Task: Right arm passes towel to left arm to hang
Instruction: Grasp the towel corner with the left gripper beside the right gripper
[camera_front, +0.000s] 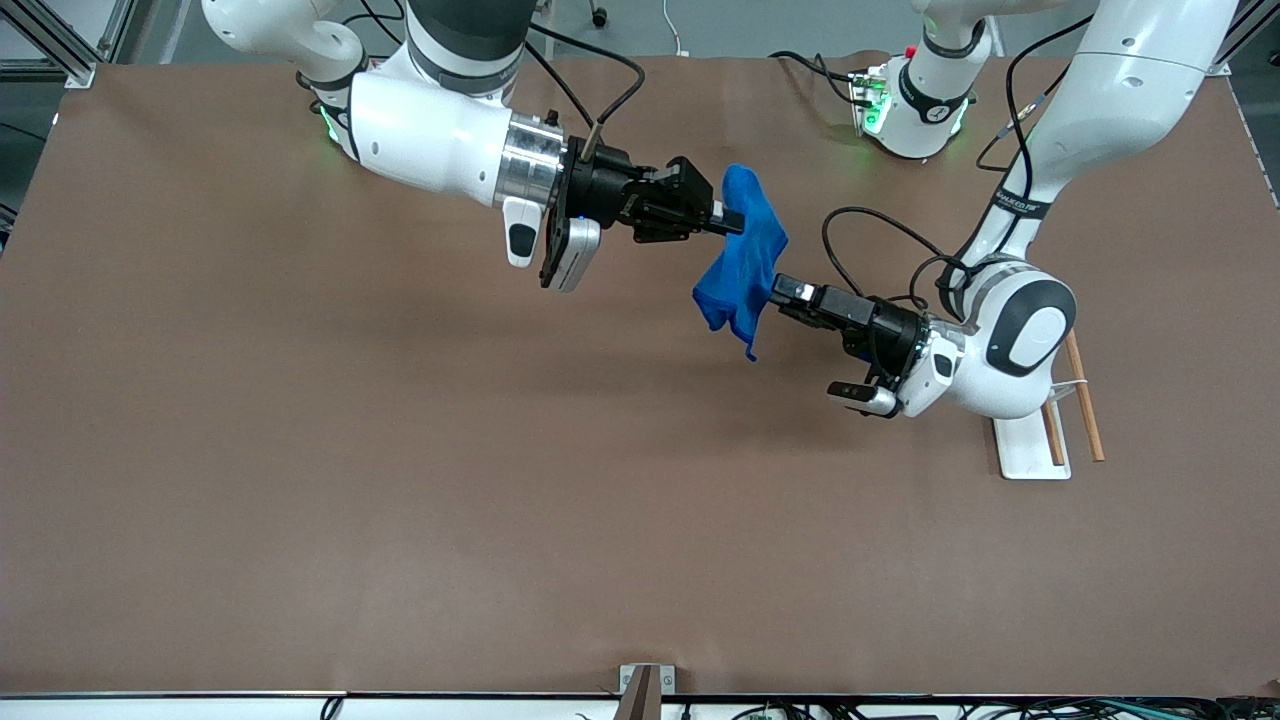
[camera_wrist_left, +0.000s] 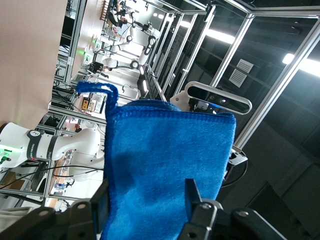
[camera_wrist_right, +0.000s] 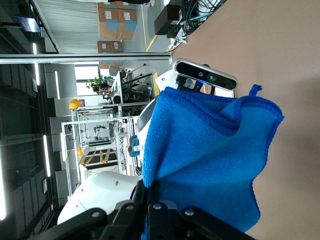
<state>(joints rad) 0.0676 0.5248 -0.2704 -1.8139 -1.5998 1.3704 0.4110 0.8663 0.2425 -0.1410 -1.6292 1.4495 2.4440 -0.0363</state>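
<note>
The bright blue towel (camera_front: 745, 255) hangs in the air over the middle of the table. My right gripper (camera_front: 735, 220) is shut on its upper part; in the right wrist view the gripper (camera_wrist_right: 152, 187) pinches an edge of the towel (camera_wrist_right: 210, 150). My left gripper (camera_front: 778, 290) is at the towel's lower half. In the left wrist view the left gripper (camera_wrist_left: 147, 197) is open, with its fingers (camera_wrist_left: 191, 192) apart on either side of the towel (camera_wrist_left: 165, 160). The corner loop (camera_wrist_left: 100, 90) sticks out at one corner.
A white stand with wooden rods (camera_front: 1085, 400) is on the brown table (camera_front: 300, 450) at the left arm's end, partly under the left arm's wrist. The arm bases stand along the table's top edge.
</note>
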